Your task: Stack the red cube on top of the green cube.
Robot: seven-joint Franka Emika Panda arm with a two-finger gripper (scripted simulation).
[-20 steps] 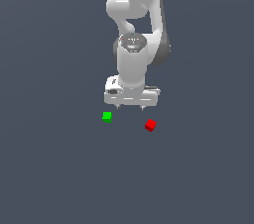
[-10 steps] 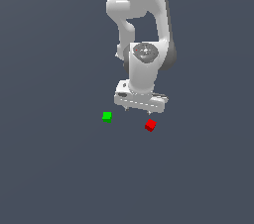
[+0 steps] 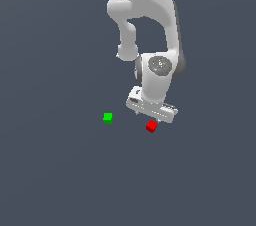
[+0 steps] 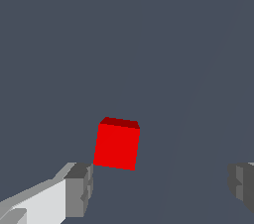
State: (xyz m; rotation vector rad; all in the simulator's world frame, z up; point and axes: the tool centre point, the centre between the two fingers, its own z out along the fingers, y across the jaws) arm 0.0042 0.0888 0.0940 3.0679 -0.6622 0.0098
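Note:
The red cube (image 3: 151, 126) lies on the dark grey floor, just under the white gripper (image 3: 152, 115). In the wrist view the red cube (image 4: 116, 143) sits ahead of the gap between the two grey fingertips (image 4: 79, 190), nearer to one of them. The gripper (image 4: 161, 188) is open, its fingers spread wide with nothing between them. The green cube (image 3: 107, 117) rests on the floor to the exterior view's left of the red one, apart from it. It does not show in the wrist view.
The white arm (image 3: 150, 35) rises above the gripper to the top of the exterior view. Plain dark grey floor (image 3: 60, 180) surrounds both cubes.
The gripper has swung to the exterior view's right and come down, from between the cubes to just above the red cube. Neither cube has moved.

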